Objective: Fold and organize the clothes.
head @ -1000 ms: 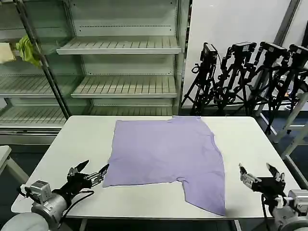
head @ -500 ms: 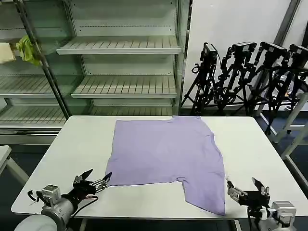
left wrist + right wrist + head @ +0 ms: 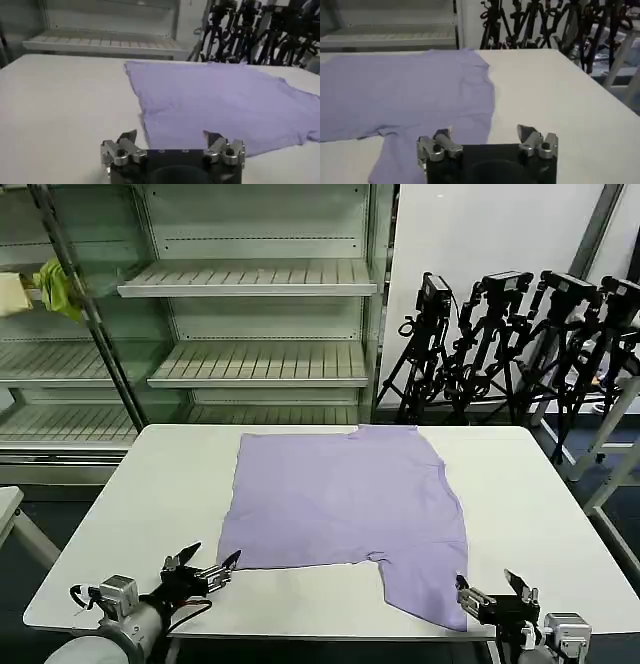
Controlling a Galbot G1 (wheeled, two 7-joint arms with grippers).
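Observation:
The lavender T-shirt (image 3: 350, 504) lies flat on the white table (image 3: 160, 474), plain side up, spread out unfolded, with one flap (image 3: 430, 584) reaching toward the front edge. My left gripper (image 3: 204, 567) is open at the shirt's front left corner, low over the table. In the left wrist view the T-shirt (image 3: 220, 105) edge runs between the fingers of that gripper (image 3: 170, 137). My right gripper (image 3: 492, 594) is open at the flap's front right corner. The right wrist view has the T-shirt (image 3: 410, 95) edge inside the span of the gripper (image 3: 485, 132).
Metal shelving (image 3: 250, 284) stands behind the table, with a yellow-green cloth (image 3: 55, 289) on its left side. Black tripods (image 3: 510, 334) stand at the back right. Bare table surface lies left and right of the shirt.
Both grippers have moved inward toward the shirt's front corners: the left one rightward and nearer the front edge, the right one leftward to the flap. Both stay open.

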